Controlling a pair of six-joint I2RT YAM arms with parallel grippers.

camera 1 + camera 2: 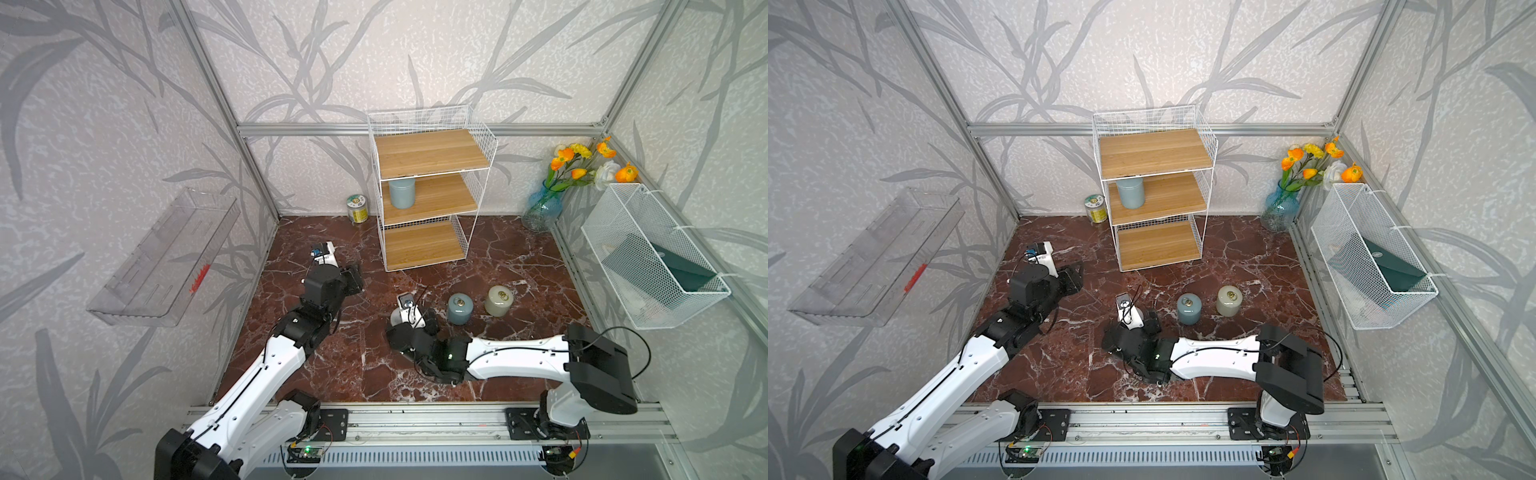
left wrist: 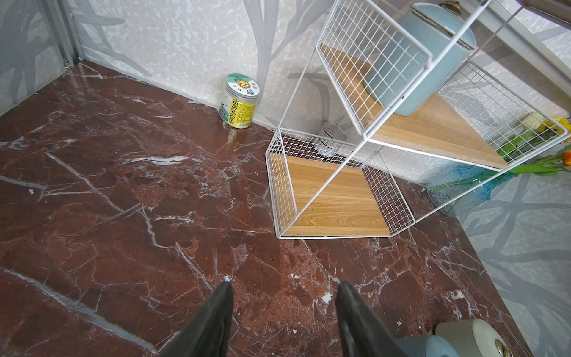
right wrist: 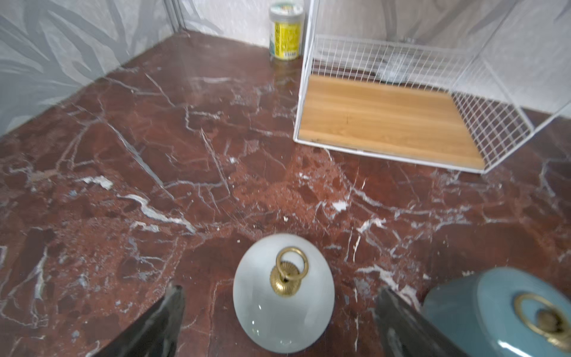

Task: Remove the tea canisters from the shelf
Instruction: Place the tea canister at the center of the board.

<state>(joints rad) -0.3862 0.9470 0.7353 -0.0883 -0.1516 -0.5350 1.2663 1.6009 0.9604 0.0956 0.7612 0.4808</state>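
On the shelf's (image 1: 444, 195) middle board, left edge: blue canister (image 1: 402, 193), likely heavy, slick, breakable; grip body below lid. Left gripper (image 2: 284, 284) apart, empty; right gripper (image 3: 281, 290) apart above white canister (image 3: 282, 312).

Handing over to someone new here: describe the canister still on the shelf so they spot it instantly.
Find the white wire shelf against the back wall. On its middle board, at the left end, stands a blue-grey canister. It is the only jar on the shelf; its blue-grey twin and the beige canister stand on the marble floor.
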